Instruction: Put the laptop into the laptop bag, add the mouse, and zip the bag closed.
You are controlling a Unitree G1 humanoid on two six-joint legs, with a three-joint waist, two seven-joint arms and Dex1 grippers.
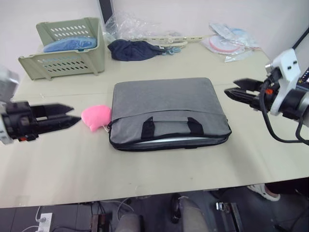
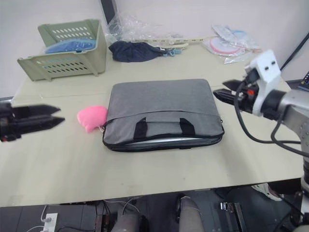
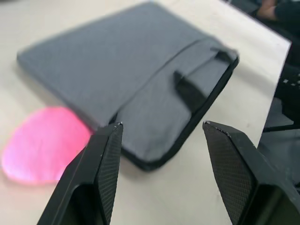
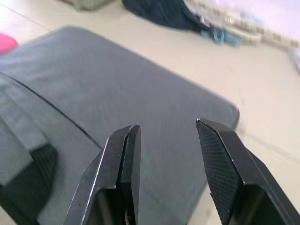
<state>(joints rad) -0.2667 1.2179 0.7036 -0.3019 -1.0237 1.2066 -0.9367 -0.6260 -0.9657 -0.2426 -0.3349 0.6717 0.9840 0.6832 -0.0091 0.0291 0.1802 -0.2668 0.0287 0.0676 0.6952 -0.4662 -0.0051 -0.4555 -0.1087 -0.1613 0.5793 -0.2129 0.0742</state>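
The grey laptop bag (image 1: pixel 166 104) lies flat mid-table, its black handles (image 1: pixel 171 126) toward the front edge. A thin silver strip of the laptop (image 1: pixel 166 140) shows inside the bag's unzipped front mouth. The pink fluffy charm (image 1: pixel 96 116) rests against the bag's left side. The mouse is out of view. My left gripper (image 1: pixel 75 114) hovers open left of the charm, pointing at the bag (image 3: pixel 140 75), with nothing between its fingers. My right gripper (image 1: pixel 230 88) hangs open just off the bag's right rear corner (image 4: pixel 140 93), holding nothing.
A green plastic basket (image 1: pixel 67 53) holding a blue item stands at the back left. A dark blue cloth bundle (image 1: pixel 133 50) and clear plastic wrapping (image 1: pixel 130 24) lie behind the bag. Packaged discs (image 1: pixel 227 43) sit at the back right. The table's front edge (image 1: pixel 145 191) runs well below the bag.
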